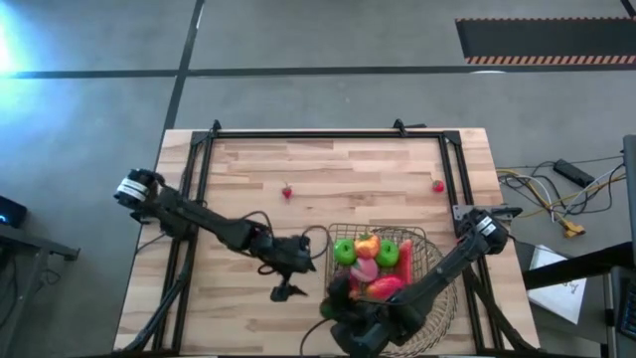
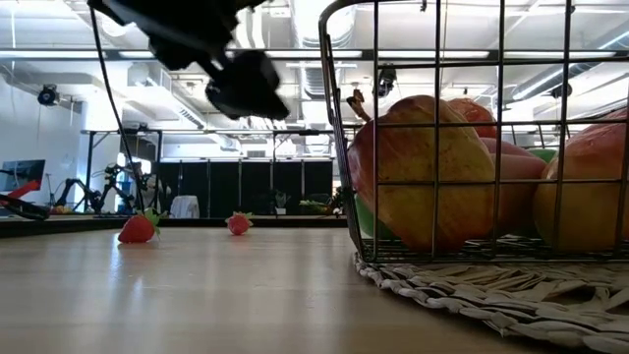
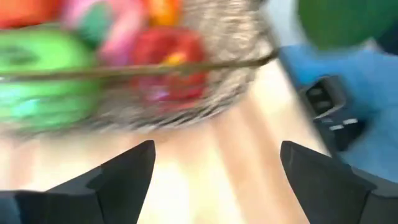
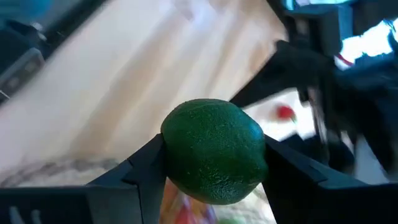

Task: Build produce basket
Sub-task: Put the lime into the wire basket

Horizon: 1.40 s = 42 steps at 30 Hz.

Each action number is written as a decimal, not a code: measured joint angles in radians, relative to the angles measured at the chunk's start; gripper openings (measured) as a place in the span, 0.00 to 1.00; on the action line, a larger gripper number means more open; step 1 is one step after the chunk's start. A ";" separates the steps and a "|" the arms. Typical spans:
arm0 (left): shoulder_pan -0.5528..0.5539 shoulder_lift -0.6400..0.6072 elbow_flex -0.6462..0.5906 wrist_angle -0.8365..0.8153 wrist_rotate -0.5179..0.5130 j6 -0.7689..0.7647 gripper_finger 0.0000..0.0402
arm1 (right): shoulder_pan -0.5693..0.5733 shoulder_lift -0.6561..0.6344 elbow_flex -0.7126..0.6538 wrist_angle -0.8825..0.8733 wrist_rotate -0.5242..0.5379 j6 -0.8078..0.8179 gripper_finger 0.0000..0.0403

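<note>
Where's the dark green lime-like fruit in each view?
High view: partly visible, a dark green patch at the right pincer near the bottom edge.
Low view: not in it.
Left wrist view: blurred green blob, top right corner.
Right wrist view: centre, clamped in the right pincer.
Shared landmark: copper wire basket, visible in high, low and left wrist views.

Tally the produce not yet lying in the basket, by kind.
Berries: 3, loose on the table
Lime: 1, held in the right gripper
Total: 4
</note>
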 joint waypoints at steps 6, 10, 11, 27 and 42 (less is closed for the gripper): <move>-0.021 -0.147 -0.035 -0.127 -0.235 -0.020 0.82 | 0.010 -0.005 0.159 -0.403 0.043 0.336 0.50; -0.062 -0.208 -0.073 -0.085 -0.354 -0.055 0.83 | 0.008 -0.005 0.177 -0.624 0.040 0.559 0.50; -0.074 -0.216 -0.089 -0.056 -0.377 -0.056 0.83 | 0.007 -0.005 0.168 -0.636 0.028 0.583 0.50; -0.169 -0.141 -0.252 0.417 -0.421 -0.057 0.83 | -0.051 -0.002 -0.038 -0.483 -0.223 0.559 0.50; -0.169 -0.128 -0.245 0.422 -0.423 -0.054 0.83 | -0.077 -0.002 -0.114 -0.445 -0.255 0.505 0.67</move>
